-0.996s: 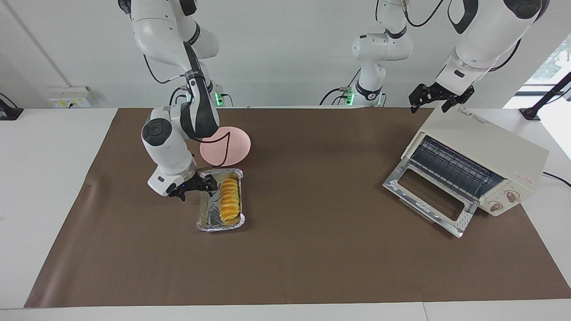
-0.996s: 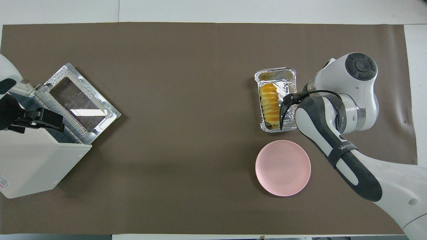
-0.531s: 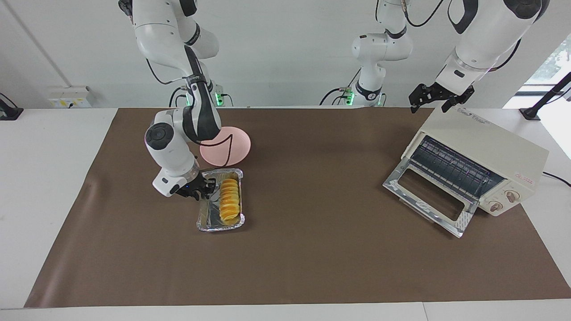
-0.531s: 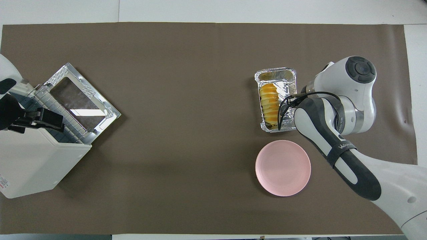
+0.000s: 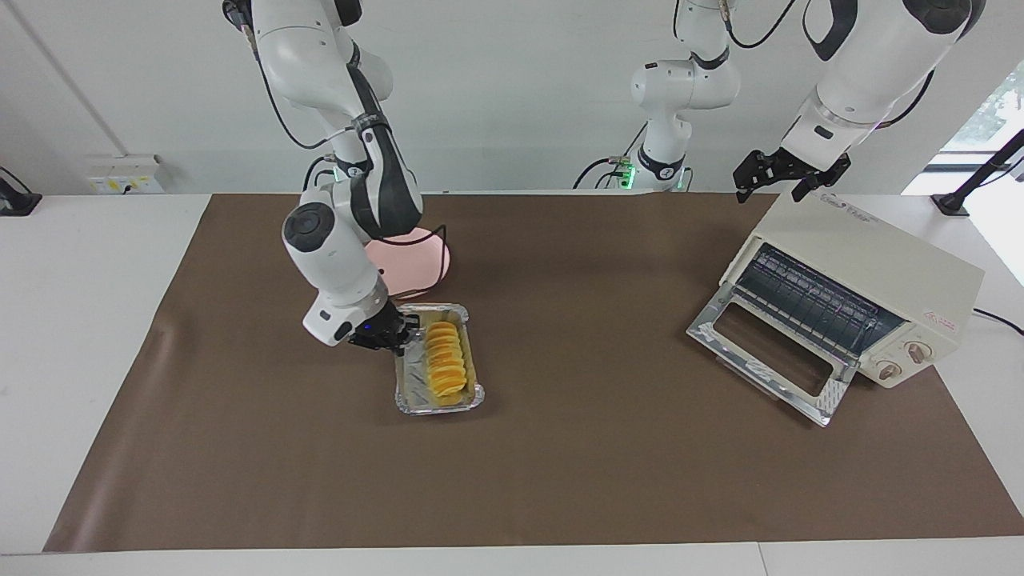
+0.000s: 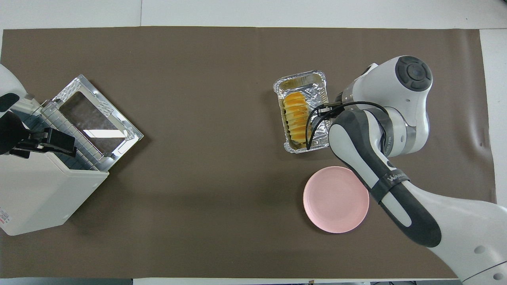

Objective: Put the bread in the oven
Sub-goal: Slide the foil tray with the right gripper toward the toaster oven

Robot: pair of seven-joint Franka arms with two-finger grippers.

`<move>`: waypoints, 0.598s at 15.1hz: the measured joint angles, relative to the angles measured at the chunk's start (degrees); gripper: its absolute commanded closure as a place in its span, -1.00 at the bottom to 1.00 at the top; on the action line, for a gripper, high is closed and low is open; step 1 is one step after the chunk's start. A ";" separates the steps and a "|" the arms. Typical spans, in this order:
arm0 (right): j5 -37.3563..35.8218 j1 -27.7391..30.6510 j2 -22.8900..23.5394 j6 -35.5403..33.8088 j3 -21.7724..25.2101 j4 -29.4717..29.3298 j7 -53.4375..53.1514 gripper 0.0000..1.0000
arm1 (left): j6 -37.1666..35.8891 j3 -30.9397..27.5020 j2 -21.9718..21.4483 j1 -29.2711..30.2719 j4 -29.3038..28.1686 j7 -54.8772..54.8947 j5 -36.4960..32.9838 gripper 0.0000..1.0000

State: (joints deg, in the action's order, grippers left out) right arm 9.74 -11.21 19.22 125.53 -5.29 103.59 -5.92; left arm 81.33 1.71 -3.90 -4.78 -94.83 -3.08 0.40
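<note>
Shifted toward the oven, foil tray pinched by right end effector; bread lies lengthwise.

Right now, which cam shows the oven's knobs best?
The facing view. The oven turns its front toward that camera, so both round knobs show beside the dropped glass door. The overhead view shows only the oven's cream top, rack and open door; the knobs are hidden there.
</note>
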 measured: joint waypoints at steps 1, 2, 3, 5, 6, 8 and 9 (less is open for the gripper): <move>0.20 -2.60 0.13 -0.81 -0.08 -1.47 -2.73 1.00 | 0.00 0.00 0.00 0.00 0.00 0.00 0.00 -1.00; 0.23 -5.17 0.39 -1.17 -0.15 -2.59 -5.83 1.00 | 0.00 0.00 0.00 0.00 0.00 0.00 0.00 -1.00; 0.24 -7.85 1.02 -1.23 -0.18 -3.73 -9.22 1.00 | 0.00 0.00 0.00 0.00 0.00 0.00 0.00 -1.00; 0.23 -12.87 3.84 -1.20 -0.17 -7.47 -15.29 1.00 | 0.00 0.00 0.00 0.00 0.00 0.00 0.00 -1.00; 0.23 -14.51 5.67 -1.11 -0.15 -9.53 -17.02 1.00 | 0.00 0.00 0.00 0.00 0.00 0.00 0.00 -1.00; 0.20 -16.38 9.08 0.43 -0.11 -12.49 -17.88 1.00 | 0.00 0.00 0.00 0.00 0.00 0.00 0.00 -1.00; 0.18 -16.64 10.30 2.07 -0.08 -12.88 -17.89 1.00 | 0.00 0.00 0.00 0.00 0.00 0.00 0.00 -1.00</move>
State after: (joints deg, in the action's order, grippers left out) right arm 9.92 -27.86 29.52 127.60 -5.38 90.70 -23.80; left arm 81.33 1.71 -3.90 -4.78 -94.83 -3.08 0.40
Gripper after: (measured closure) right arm 0.982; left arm 0.000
